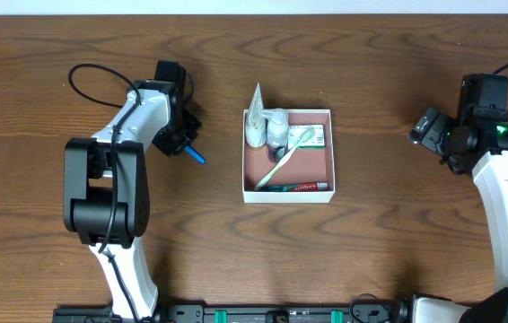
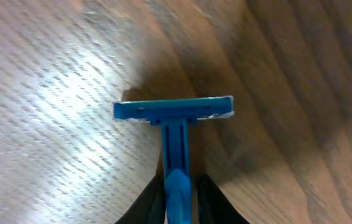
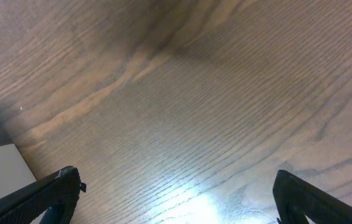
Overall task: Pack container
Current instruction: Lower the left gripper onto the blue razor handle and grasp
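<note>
The container (image 1: 333,157) sits at the middle of the bench (image 1: 371,260), between the two arms and well apart from both. It is a square, shallow box without a lid, with thin white walls and a reddish-brown floor that shows bare on its right side. Several things lie inside it. A white tube (image 1: 254,121) leans at the far left corner with its tip poking past the rim. A small pale bottle (image 1: 276,126) is just beside it, and a green-and-white carton (image 1: 312,136) lies along the far wall. A light green toothbrush (image 1: 285,157) runs slantwise across the floor. A red toothpaste tube (image 1: 299,187) lies flat against the near wall.

To the left of the box, the left end effector (image 1: 187,146) is clamped on the handle of a blue razor (image 1: 197,155). In the left wrist view the dark fingers (image 2: 148,202) press the handle from both sides. The razor's head (image 2: 173,110) is crosswise over the wood grain, but whether it touches the bench cannot be told.

Far to the right, the right end effector (image 1: 424,130) grips nothing. In the right wrist view its fingers (image 3: 45,193) are spread wide with only bare bench between them.
</note>
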Robot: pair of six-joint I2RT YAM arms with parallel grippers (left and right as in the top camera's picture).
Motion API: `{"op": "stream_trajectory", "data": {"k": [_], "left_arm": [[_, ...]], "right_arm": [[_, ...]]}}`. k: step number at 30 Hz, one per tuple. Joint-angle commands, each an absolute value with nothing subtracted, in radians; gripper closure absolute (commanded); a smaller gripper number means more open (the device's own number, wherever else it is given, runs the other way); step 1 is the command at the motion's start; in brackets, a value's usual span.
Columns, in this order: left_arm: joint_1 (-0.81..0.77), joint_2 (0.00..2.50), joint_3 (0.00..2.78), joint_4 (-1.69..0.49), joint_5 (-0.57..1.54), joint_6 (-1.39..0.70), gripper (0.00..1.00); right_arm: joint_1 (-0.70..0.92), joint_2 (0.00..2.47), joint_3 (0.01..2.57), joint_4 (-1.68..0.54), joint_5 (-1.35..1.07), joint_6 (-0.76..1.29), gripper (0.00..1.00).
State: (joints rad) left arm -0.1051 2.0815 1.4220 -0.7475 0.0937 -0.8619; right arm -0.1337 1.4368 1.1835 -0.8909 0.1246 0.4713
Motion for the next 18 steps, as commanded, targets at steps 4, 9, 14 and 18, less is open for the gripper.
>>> {"op": "stream_trajectory", "data": {"k": [4, 9, 14, 18], "left_arm": [[-0.101, 2.119, 1.412, -0.709, 0.233, -0.788, 0.81], [-0.089, 2.087, 1.412, -0.643, 0.415, -0.698, 0.81], [-0.052, 2.017, 1.412, -0.6, 0.504, -0.643, 0.81], [-0.02, 1.942, 1.412, -0.585, 0.509, -0.572, 0.81]], "right_arm": [[-0.139, 1.42, 1.196, -0.89, 0.131, 0.478, 0.01], [-0.139, 1.42, 1.196, -0.89, 0.131, 0.478, 0.01], [-0.139, 1.42, 1.196, -0.89, 0.131, 0.478, 0.01], [-0.139, 1.42, 1.196, -0.89, 0.131, 0.478, 0.01]]}}
